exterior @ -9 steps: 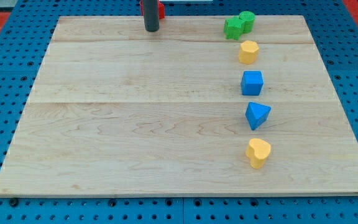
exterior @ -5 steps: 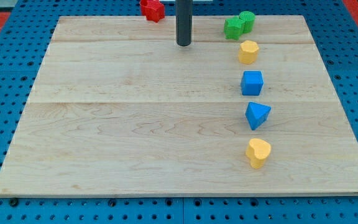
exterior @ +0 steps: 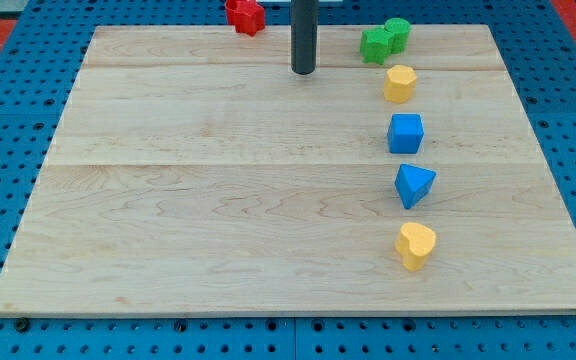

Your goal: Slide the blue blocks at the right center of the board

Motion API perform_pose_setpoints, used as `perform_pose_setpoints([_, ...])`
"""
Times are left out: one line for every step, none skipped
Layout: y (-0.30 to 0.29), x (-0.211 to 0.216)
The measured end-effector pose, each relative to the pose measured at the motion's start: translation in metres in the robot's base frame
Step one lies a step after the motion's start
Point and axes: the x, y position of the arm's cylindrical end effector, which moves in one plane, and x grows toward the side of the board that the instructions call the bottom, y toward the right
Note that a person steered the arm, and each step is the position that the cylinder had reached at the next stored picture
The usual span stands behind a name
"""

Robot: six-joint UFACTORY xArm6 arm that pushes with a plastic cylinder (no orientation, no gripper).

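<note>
My tip (exterior: 303, 72) stands on the wooden board (exterior: 218, 200) near its top edge; it is only a bare rod and grasps nothing. The blue cube (exterior: 405, 133) lies well apart at its 4 o'clock, and the blue triangular block (exterior: 414, 185) just beside the cube at 6 o'clock. A yellow block (exterior: 400, 83) is near the cube at 12 o'clock.

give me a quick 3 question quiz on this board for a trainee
1. True or false: my tip touches the blue cube.
2. Which block lies directly below the blue cube in the view? A) green block B) blue wedge C) red block
3. Fill in: the block nearest the view's bottom is the yellow ____.

Key: 1 false, the tip stands apart, up and to the view's left of it. 2 B. 3 heart.
</note>
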Motion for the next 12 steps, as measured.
perform_pose_setpoints([0.002,0.017])
perform_pose_setpoints([-0.002,0.053])
perform_pose_setpoints([0.007,0.088])
perform_pose_setpoints([0.055,0.107])
perform_pose_setpoints([0.118,0.128])
perform_pose_setpoints([0.09,0.161])
perform_pose_setpoints([0.033,0.209])
perform_pose_setpoints([0.06,0.24])
perform_pose_setpoints([0.078,0.206])
perform_pose_setpoints([0.126,0.192])
perform_pose_setpoints([0.13,0.217])
perform_pose_setpoints([0.169,0.226])
